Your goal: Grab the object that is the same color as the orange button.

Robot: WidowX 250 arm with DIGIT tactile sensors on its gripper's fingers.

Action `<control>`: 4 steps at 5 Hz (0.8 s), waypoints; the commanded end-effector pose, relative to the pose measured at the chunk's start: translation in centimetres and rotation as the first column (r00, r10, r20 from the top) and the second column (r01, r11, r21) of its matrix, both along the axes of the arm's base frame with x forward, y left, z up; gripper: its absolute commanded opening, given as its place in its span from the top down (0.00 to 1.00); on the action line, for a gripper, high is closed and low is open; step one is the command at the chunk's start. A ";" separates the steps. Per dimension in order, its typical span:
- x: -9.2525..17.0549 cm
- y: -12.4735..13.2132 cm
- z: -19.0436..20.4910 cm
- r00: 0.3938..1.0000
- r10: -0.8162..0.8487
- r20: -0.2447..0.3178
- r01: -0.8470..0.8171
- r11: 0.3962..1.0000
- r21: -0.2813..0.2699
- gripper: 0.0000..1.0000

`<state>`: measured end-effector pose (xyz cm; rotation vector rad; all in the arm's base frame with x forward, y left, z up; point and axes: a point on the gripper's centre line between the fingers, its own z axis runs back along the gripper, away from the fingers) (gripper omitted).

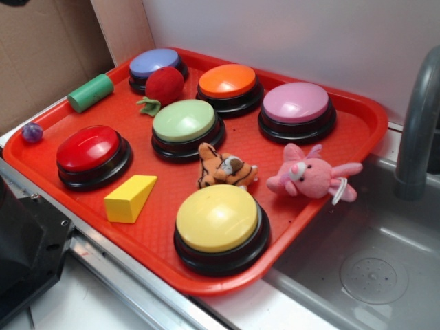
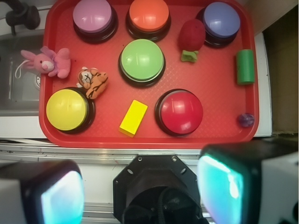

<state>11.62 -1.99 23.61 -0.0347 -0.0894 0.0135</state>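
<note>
Basically gripper (image 2: pixel 140 196) hangs high w/ jaws wide apart, nothing held, well off the red tray (image 2: pixel 215 130); plush tiger (image 2: pixel 93 82) lies btwn yellow button (image 2: pixel 67 109) & pink bunny (image 2: pixel 49 63).

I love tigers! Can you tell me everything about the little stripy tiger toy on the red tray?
The small plush tiger toy is soft and fuzzy-looking, orange with black stripes and a whitish face. It lies flopped on its side on the red plastic tray, not standing. It sits between the green-topped round button and the yellow-topped round button, right up against the yellow one's edge in the wrist view. The pink plush bunny lies beside it, not touching. Nothing is holding it.
</note>
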 end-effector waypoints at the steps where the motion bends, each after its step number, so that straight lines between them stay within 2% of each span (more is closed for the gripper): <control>1: 0.0 0.0 0.0 1.000 0.000 0.000 0.000 1.000 0.000 0.00; 2: 2.6 -0.7 -2.1 0.999 0.037 0.001 -0.037 0.999 -0.037 0.00; 3: 4.6 -1.3 -4.4 0.994 0.101 -0.032 -0.103 0.993 -0.054 0.00; 4: 6.6 -2.2 -7.5 0.972 0.231 -0.040 -0.231 0.973 -0.009 0.00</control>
